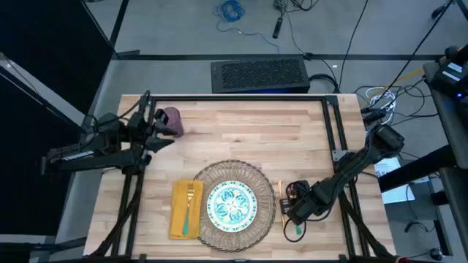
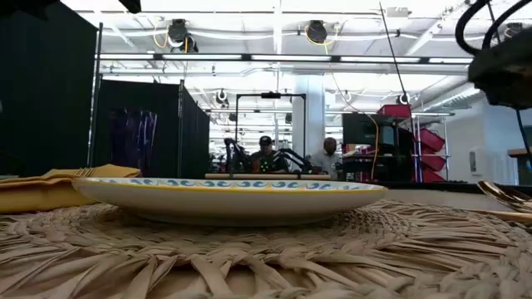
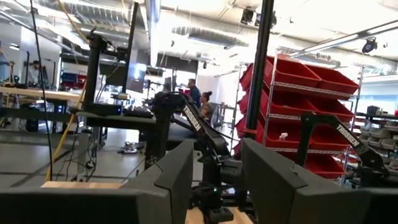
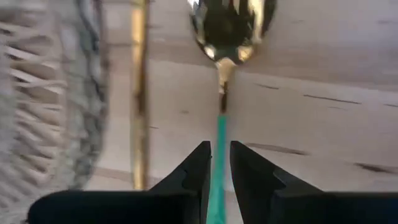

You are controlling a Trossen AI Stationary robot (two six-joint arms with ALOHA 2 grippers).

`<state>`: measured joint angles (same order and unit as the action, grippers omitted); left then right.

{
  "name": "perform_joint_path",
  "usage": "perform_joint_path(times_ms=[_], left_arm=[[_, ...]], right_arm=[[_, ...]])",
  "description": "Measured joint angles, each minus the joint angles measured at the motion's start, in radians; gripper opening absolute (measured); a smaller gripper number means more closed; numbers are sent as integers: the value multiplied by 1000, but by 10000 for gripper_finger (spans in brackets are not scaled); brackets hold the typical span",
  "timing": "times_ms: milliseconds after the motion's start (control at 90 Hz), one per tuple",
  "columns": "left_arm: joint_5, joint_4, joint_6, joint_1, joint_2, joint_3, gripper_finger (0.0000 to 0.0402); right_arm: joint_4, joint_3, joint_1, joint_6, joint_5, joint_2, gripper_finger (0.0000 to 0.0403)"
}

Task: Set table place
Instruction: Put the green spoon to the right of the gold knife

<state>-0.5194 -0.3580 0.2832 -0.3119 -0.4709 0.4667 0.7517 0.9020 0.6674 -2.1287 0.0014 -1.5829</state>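
Observation:
A round woven mat (image 1: 252,175) lies at the table's near middle with a white, teal-patterned plate (image 1: 230,204) on it. Left of it, a yellow napkin (image 1: 179,215) carries a gold fork (image 1: 191,203). A purple cup (image 1: 172,119) sits at the far left. My left gripper (image 1: 159,128) hovers open just beside it, with nothing between its fingers (image 3: 177,180). Right of the mat, my right gripper (image 4: 220,163) is low over the table, slightly open over the teal-handled gold spoon (image 4: 229,28). A thin gold utensil (image 4: 140,93) lies between the spoon and the mat. My right gripper's two fingers stand either side of the spoon's teal handle (image 4: 219,134), about midway along it. The fingers lie along the handle and point toward the bowl (image 4: 229,28) on the far side. The spoon looks level, at or just over the tabletop; I cannot tell whether it rests there.
The table's black frame (image 1: 234,100) runs along the far edge and down both sides. Bare wood (image 1: 248,131) stretches between the cup and the mat. In the low view, the mat (image 2: 249,249) and plate (image 2: 229,195) fill the foreground, and people sit far behind.

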Motion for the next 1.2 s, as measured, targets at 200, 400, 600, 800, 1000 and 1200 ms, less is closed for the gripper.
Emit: perform_joint_path(times_ms=[200, 400, 600, 800, 1000, 1200], left_arm=[[0, 0, 0, 0, 0, 0, 121], [0, 0, 0, 0, 0, 0, 121], [0, 0, 1, 0, 0, 0, 121], [0, 0, 0, 0, 0, 0, 121], [0, 0, 1, 0, 0, 0, 121], [0, 0, 1, 0, 0, 0, 121]], right_arm=[[-1, 0, 2, -3, 0, -3, 45], [-37, 0, -1, -5, 0, -38, 45], [-50, 0, -7, 1, -2, -81, 45], [-39, 0, -6, -2, -3, -81, 27], [-4, 0, -24, -1, 2, -81, 8], [-2, 0, -64, 49, 4, -81, 6]])
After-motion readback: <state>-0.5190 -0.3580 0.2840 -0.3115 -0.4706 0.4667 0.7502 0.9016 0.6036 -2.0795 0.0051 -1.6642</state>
